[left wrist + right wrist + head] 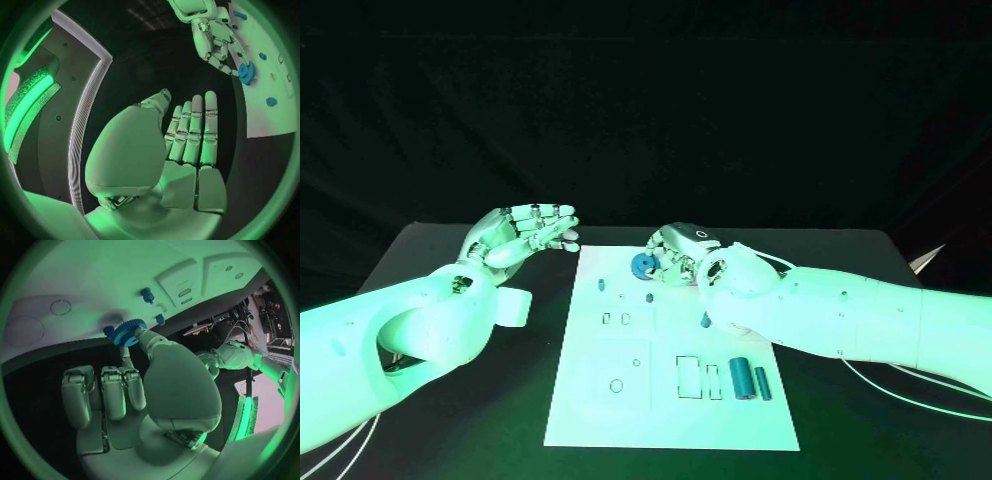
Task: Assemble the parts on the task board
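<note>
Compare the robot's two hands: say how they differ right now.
The right hand pinches a blue gear over the task board's far end; the left hand holds nothing. The right hand's fingers curl downward; the left hand's fingers are extended, beside the board. Both are silver.

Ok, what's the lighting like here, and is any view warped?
Head view: green-tinted light on the white task board, black surroundings. Both wrist views: fisheye circles, board edges bend; the small blue toothed gear in the right hand's fingers stays sharp.
</note>
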Tool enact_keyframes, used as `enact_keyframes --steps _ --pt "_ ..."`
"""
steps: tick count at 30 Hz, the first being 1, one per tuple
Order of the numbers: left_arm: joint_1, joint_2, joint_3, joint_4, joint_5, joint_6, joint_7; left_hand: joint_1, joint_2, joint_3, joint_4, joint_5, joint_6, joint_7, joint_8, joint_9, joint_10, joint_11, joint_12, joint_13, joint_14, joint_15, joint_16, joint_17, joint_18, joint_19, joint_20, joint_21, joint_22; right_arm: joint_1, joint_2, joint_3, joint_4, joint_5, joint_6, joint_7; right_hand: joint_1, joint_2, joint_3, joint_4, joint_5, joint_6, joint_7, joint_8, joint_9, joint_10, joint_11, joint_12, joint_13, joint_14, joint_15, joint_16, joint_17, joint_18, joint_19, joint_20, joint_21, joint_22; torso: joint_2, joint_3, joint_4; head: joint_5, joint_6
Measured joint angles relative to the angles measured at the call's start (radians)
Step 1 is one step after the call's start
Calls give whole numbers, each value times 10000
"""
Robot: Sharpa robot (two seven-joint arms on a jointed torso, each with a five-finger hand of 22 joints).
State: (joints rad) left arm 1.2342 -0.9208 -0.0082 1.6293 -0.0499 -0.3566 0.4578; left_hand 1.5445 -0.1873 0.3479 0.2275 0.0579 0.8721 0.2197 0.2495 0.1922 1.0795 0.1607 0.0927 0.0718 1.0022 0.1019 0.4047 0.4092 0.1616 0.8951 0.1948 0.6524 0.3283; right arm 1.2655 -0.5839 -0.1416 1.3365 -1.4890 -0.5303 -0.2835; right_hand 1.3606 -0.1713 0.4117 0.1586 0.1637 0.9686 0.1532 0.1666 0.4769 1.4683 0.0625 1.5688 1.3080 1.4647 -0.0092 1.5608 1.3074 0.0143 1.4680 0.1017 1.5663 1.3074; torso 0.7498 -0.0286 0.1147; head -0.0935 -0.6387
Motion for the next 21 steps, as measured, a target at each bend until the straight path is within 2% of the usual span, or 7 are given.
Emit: enact_keyframes --steps 6,14,18,21 --pt "0 2 0 -8 0 5 -1 0 0 0 0 0 0 0 0 -1 0 0 0 0 0 0 0 -1 0 0 0 0 0 -17 87 -8 -153 -50 70 -60 -93 -94 -1 0 -18 89 -15 59 -2 0 0 0 -1 0 0 0 0 0 0 0 0 -1 0 5 -20 19 6" --pt "0 2 0 -15 -1 12 -3 0 0 0 0 0 0 0 0 7 0 0 0 0 0 0 0 -1 1 0 0 0 -2 -37 225 -22 -355 -99 211 -126 -106 -107 28 29 -37 100 -25 57 -37 0 0 0 -2 0 1 0 -1 0 0 0 0 -1 -5 7 -7 8 -16" --pt "0 1 0 -16 -1 15 -4 0 0 0 0 0 0 0 0 7 0 0 0 0 0 0 0 -1 0 0 0 0 -2 -71 313 -25 -488 -114 256 -144 -158 -159 58 2 -38 155 -80 -12 -37 0 0 0 -2 0 1 0 0 0 0 0 0 4 -6 5 -6 13 -18" --pt "0 -1 0 -17 -1 17 -6 0 0 0 0 0 0 0 0 7 0 0 0 0 0 0 0 -1 0 0 0 0 -2 -117 373 -29 -570 -123 269 -158 -281 -282 111 27 -37 159 -98 -124 -39 0 0 0 -3 1 1 0 -1 0 0 0 0 7 -6 0 -1 20 -48"
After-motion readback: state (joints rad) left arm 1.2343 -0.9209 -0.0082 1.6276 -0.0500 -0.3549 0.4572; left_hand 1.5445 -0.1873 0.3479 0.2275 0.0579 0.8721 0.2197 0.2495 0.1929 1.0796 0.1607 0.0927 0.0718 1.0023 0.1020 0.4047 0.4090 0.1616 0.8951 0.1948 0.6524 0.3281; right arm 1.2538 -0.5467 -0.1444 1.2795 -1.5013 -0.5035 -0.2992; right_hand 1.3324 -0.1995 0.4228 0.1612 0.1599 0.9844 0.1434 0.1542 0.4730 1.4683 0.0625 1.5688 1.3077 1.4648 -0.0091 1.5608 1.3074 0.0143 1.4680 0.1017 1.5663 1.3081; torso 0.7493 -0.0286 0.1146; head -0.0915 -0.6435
